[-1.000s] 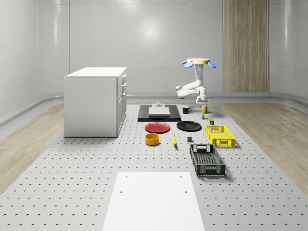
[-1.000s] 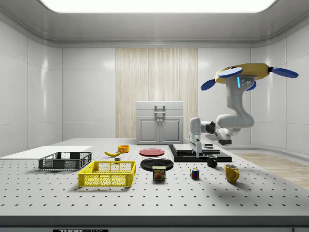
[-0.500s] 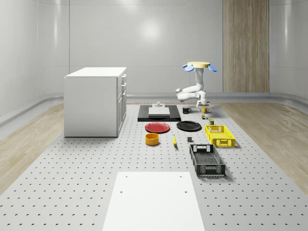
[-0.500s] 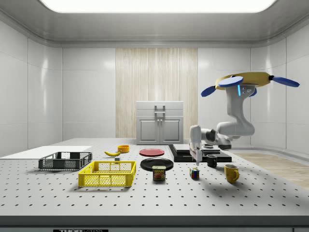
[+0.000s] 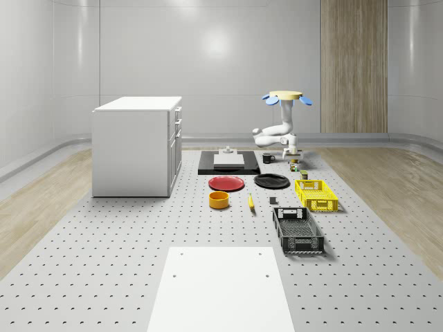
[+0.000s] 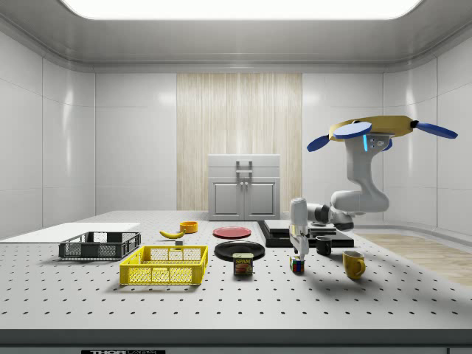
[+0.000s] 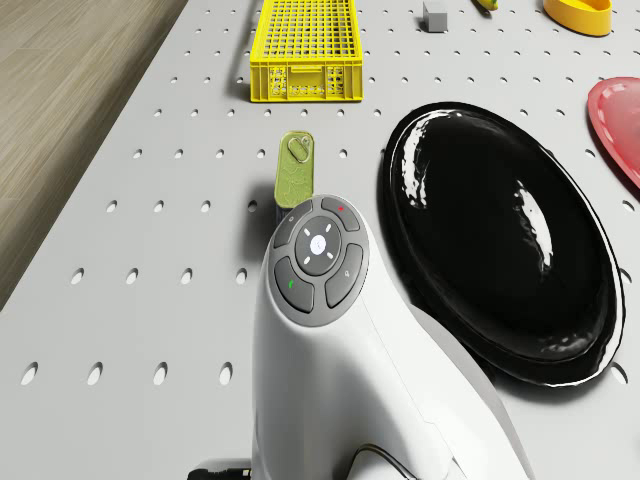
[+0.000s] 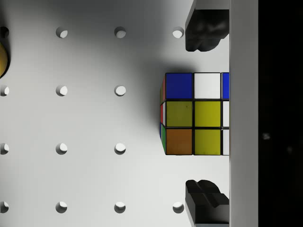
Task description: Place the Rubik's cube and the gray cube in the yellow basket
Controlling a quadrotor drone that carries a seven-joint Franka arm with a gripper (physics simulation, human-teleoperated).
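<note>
The Rubik's cube (image 8: 196,113) lies on the table between my two dark fingertips (image 8: 206,28), one on each side with a gap to it. My gripper (image 8: 206,113) is open and points straight down just above the Rubik's cube (image 6: 296,265). The drone (image 6: 376,129) hovers above the table's far end, beside the mugs, with the arm bent down to the gripper (image 6: 297,251). The yellow basket (image 5: 316,194) stands nearer the camera than the cube (image 5: 294,167). The small gray cube (image 5: 273,201) lies on the table left of the basket in the whole-scene view.
A spam can (image 6: 243,263), a black plate (image 6: 240,250) and a red plate (image 6: 231,231) lie between cube and basket. A yellow mug (image 6: 353,264) and black mug (image 6: 324,245) stand close by. A black basket (image 5: 297,230), orange bowl (image 5: 219,200) and white cabinet (image 5: 137,145) stand further off.
The drone has sunk a little and the arm has lowered the gripper straight down, from well above the Rubik's cube to just over it, fingers still open.
</note>
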